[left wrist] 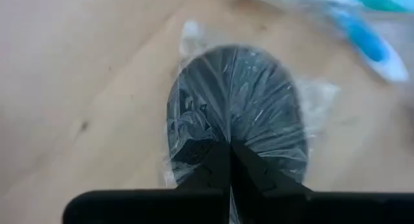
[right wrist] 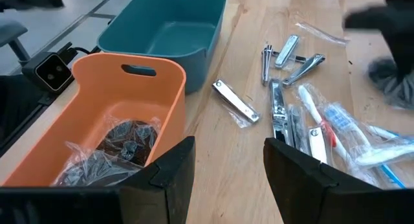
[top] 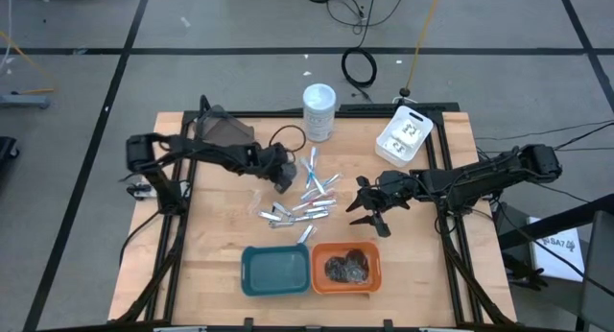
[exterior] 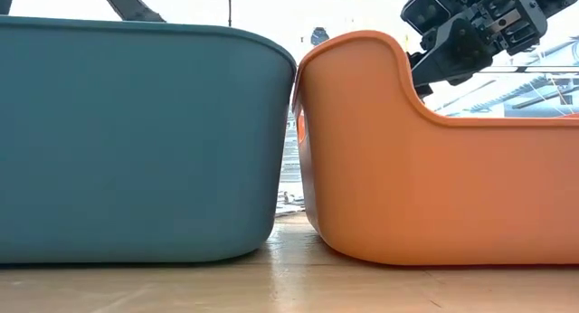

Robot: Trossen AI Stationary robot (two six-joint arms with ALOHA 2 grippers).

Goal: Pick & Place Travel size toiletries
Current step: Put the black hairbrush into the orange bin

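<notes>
Dark wrapped bundle (top: pixel 281 177) sits left of the pile, my left gripper (top: pixel 282 176) over it. Low down, teal tray (exterior: pixel 136 137) and orange tray (exterior: pixel 434 186) block most of the table. Left wrist: fingers (left wrist: pixel 213 169) pinched on the wrapper. Right gripper (right wrist: pixel 223 162) gapes empty near clippers (right wrist: pixel 236 102), ready for sorting.

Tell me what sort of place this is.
Probably a robotics lab or test workspace: a wooden table stands on a grey floor marked with dark lines, loose cables lie on that floor, and two robot arms work over sorting trays, teal and orange.
</notes>
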